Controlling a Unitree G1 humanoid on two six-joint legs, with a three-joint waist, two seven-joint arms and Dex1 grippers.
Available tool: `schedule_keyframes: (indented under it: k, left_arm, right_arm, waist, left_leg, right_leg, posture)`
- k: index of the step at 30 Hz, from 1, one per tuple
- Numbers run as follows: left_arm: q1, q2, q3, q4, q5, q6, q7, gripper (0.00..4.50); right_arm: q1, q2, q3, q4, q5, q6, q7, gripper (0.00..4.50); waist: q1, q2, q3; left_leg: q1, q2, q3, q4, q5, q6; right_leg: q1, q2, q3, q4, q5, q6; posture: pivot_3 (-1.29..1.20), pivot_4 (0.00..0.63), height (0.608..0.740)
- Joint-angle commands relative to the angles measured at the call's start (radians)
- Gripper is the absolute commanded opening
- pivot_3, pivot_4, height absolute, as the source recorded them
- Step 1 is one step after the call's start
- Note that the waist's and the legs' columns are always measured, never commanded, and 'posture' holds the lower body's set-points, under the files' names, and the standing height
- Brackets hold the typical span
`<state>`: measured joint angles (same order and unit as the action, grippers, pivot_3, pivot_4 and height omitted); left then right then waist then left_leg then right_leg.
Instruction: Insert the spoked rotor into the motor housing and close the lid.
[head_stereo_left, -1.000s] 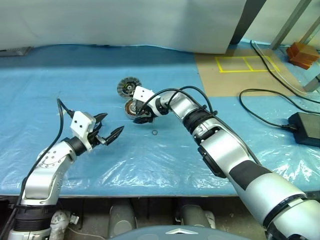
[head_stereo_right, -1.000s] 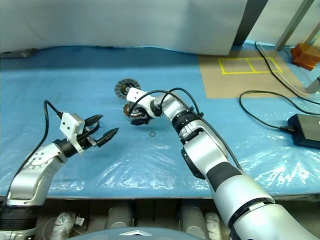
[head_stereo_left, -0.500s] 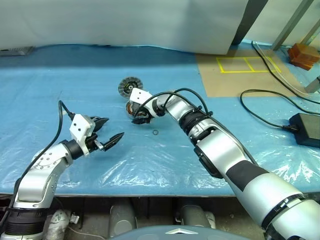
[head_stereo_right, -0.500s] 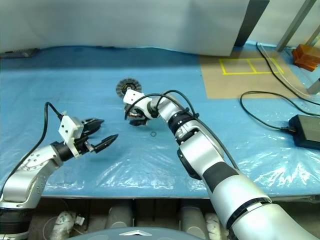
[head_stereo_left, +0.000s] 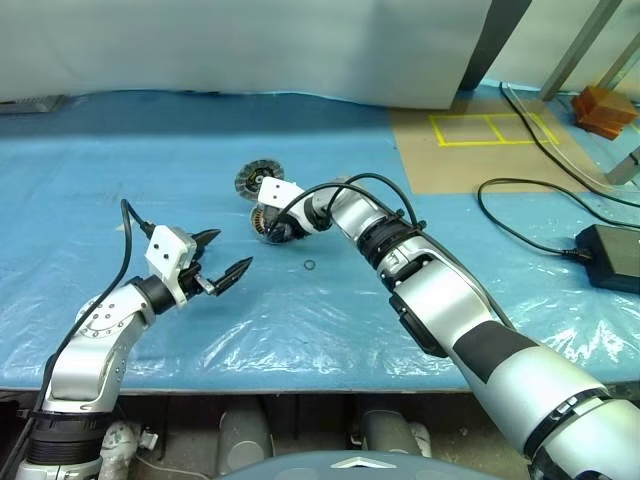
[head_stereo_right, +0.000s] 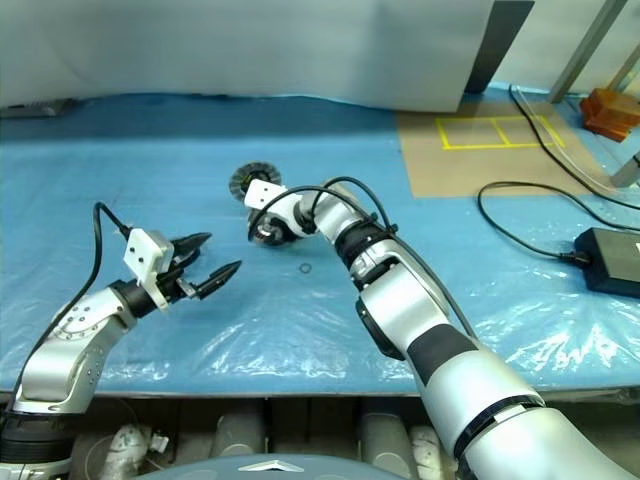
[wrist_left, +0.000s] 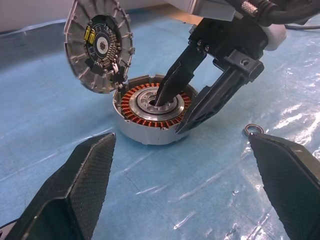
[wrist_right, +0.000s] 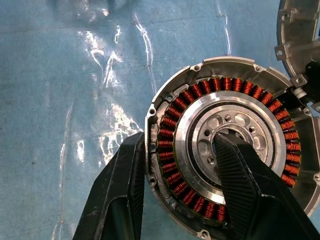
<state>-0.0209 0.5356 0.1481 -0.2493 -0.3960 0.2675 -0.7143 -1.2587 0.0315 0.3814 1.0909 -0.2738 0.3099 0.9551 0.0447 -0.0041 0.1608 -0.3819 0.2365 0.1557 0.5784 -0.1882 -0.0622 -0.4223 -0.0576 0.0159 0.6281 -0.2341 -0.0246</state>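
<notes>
The motor housing (wrist_left: 150, 112), a squat round shell with copper windings and a pale centre, lies on the blue sheet in mid-table. My right gripper (wrist_right: 179, 140) reaches down onto it. One finger sits in the centre bore and the other presses the outer wall, so it is shut on the winding ring. The lid leans tilted against the far side of the housing, also seen as a spoked disc (head_stereo_left: 256, 178). My left gripper (head_stereo_left: 232, 250) hangs open and empty, left of the housing and nearer the table's front.
A small metal ring (head_stereo_left: 309, 265) lies on the sheet just right of the housing. A black power brick (head_stereo_left: 610, 250) and its cables lie at the right. A brown board with yellow tape (head_stereo_left: 490, 128) and an orange block (head_stereo_left: 603, 108) sit at the back right.
My right gripper's fingers have drawn together across the housing's wall, and the wrist has tipped slightly. The left arm has stayed put; the view has only wobbled.
</notes>
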Motion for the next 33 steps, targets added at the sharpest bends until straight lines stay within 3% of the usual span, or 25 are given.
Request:
schedule_keyframes:
  k: [1, 4, 11, 18, 19, 23, 28, 33]
  left_arm:
    - [0.000, 0.007, 0.035, -0.027, -0.022, -0.013, -0.002, 4.50]
    - [-0.007, 0.006, 0.040, -0.017, -0.022, -0.014, 0.001, 4.50]
    - [0.000, -0.006, 0.020, -0.022, -0.019, -0.009, 0.001, 4.50]
    - [0.009, -0.006, 0.012, -0.032, -0.021, 0.000, -0.001, 4.50]
    - [0.009, -0.004, 0.014, -0.031, -0.022, 0.000, -0.003, 4.50]
    - [0.005, 0.001, 0.017, -0.022, -0.023, -0.002, -0.008, 4.50]
    - [-0.002, 0.002, 0.017, -0.019, -0.025, -0.001, -0.012, 4.50]
    - [0.003, 0.009, 0.018, -0.023, -0.038, 0.010, -0.027, 4.50]
  right_arm:
    - [0.018, 0.026, -0.002, -0.120, 0.040, 0.181, 0.095, 1.77]
    - [0.066, 0.041, 0.018, -0.307, 0.067, 0.368, 0.153, 1.77]
    - [0.217, 0.073, 0.126, -0.546, 0.063, 0.667, 0.103, 1.77]
    - [0.305, 0.044, 0.182, -0.553, 0.065, 0.654, 0.033, 1.77]
    - [0.302, 0.043, 0.172, -0.558, 0.077, 0.659, 0.034, 2.52]
    - [0.253, 0.046, 0.126, -0.577, 0.139, 0.671, 0.058, 3.74]
    - [0.178, -0.016, 0.069, -0.676, 0.237, 0.657, 0.150, 3.74]
    - [0.177, -0.148, -0.016, -0.818, 0.342, 0.731, 0.188, 3.74]
  waist:
    - [0.000, 0.000, 0.000]
    - [-0.001, 0.000, 0.000]
    - [-0.002, 0.000, 0.000]
    - [-0.002, 0.001, -0.002]
    - [-0.001, 0.002, -0.002]
    - [-0.002, 0.002, -0.002]
    - [0.003, 0.002, -0.001]
    - [0.007, 0.001, -0.001]
  left_leg:
    - [0.000, 0.000, 0.000, 0.000, 0.000, 0.000]
    - [-0.001, 0.000, 0.000, -0.001, 0.000, 0.000]
    - [0.001, 0.001, 0.000, -0.002, -0.001, -0.001]
    - [0.017, 0.000, 0.001, -0.006, -0.002, -0.004]
    - [0.020, 0.000, 0.001, -0.006, -0.002, -0.004]
    - [0.023, -0.001, 0.003, -0.007, -0.002, -0.003]
    - [0.018, -0.001, 0.003, -0.006, -0.002, -0.003]
    - [0.006, -0.001, 0.002, -0.005, -0.002, -0.004]
  right_leg:
    - [0.000, 0.000, 0.000, 0.000, 0.000, 0.000]
    - [0.000, 0.000, -0.001, -0.002, 0.001, 0.002]
    - [0.001, 0.002, -0.001, -0.002, 0.002, 0.004]
    - [0.012, 0.002, 0.004, -0.003, -0.001, 0.000]
    - [0.015, 0.002, 0.004, -0.004, -0.001, 0.000]
    - [0.016, 0.002, 0.008, -0.005, -0.001, 0.000]
    - [0.012, 0.002, 0.007, -0.005, -0.001, 0.000]
    - [0.003, 0.003, 0.005, -0.004, 0.002, 0.005]
  posture:
    - [0.00, 0.150, 0.740]
    - [0.00, 0.150, 0.740]
    - [0.00, 0.150, 0.740]
    - [0.00, 0.150, 0.740]
    - [0.00, 0.150, 0.740]
    - [0.00, 0.150, 0.740]
    - [0.00, 0.150, 0.740]
    - [0.00, 0.150, 0.740]
